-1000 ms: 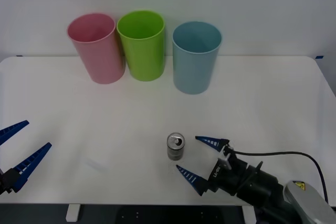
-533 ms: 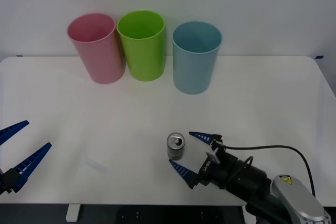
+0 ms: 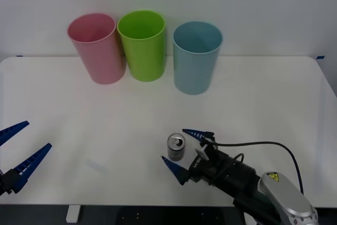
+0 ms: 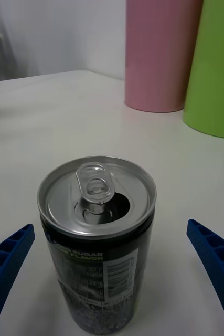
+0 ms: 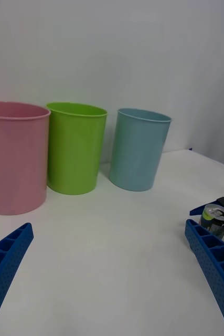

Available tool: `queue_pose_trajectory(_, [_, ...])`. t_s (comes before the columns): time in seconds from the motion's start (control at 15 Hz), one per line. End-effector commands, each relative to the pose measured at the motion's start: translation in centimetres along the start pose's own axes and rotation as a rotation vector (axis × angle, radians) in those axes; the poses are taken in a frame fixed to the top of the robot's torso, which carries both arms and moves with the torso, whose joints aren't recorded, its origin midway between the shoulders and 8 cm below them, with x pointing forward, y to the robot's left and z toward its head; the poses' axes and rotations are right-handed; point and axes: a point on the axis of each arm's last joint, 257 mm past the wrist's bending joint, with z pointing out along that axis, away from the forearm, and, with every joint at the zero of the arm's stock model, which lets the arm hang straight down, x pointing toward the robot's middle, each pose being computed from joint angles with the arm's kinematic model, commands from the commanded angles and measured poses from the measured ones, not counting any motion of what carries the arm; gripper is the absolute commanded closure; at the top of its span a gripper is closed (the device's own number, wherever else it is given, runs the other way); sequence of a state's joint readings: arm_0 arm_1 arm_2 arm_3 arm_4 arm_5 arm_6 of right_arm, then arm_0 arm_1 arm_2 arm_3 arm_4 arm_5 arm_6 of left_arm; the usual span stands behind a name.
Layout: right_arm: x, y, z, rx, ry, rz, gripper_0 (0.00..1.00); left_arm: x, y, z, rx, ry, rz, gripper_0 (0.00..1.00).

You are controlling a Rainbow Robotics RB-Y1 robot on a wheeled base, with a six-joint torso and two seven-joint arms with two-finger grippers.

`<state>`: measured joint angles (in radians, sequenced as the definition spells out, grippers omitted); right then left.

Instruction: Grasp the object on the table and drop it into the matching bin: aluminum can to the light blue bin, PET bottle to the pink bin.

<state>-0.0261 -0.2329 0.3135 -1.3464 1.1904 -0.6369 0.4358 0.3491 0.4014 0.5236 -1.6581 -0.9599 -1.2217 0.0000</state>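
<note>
The right gripper (image 3: 181, 148) lies low over the table (image 3: 274, 104) with its blue fingers (image 4: 214, 262) spread wide, one on each side of the can (image 3: 176, 146) and neither touching it. Set that way, it needs only to close to catch the can across its body. The can stands upright with its pull-tab top showing, near the table's front edge, and it sits square between the fingers in the right wrist view, so the approach looks lined up.

Beyond the can, at the table's far side, stand three bins in a row. The blue bin (image 3: 197, 56) is the nearest to the can, almost straight behind it. The green bin (image 3: 141, 45) stands beside the blue one, and the pink bin (image 3: 97, 47) is farthest from the can.

The left gripper (image 3: 16, 151) waits spread apart and empty, well away from the can at the front edge.
</note>
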Motion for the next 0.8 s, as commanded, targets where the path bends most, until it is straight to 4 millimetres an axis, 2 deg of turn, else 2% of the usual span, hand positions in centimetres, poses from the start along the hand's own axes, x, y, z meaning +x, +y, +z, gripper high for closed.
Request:
queue_pose_trajectory(0.07, [-0.18, 0.32, 0.47, -0.003, -0.001, -0.004, 0.0, 0.0, 0.0, 0.0, 0.0, 0.0, 0.0, 0.0])
queue_pose_trajectory(0.4, [-0.21, 0.23, 0.71, 0.006, 0.002, -0.01, 0.0, 0.0, 0.0, 0.0, 0.0, 0.0, 0.0, 0.0])
queue_pose_trajectory(0.47, [-0.14, 0.31, 0.72, 0.004, 0.004, -0.01, 0.04, 0.0, 0.0, 0.0, 0.0, 0.0, 0.0, 0.0])
queue_pose_trajectory(0.53, [-0.11, 0.24, 0.72, 0.007, 0.005, -0.01, 0.69, 0.0, 0.0, 0.0, 0.0, 0.0, 0.0, 0.0])
queue_pose_trajectory(0.6, [-0.2, 0.3, 0.8, 0.007, 0.003, -0.006, 0.97, 0.0, 0.0, 0.0, 0.0, 0.0, 0.0, 0.0])
queue_pose_trajectory(0.8, [-0.12, 0.35, 0.81, 0.007, 0.005, -0.005, 1.0, 0.0, 0.0, 0.0, 0.0, 0.0, 0.0, 0.0])
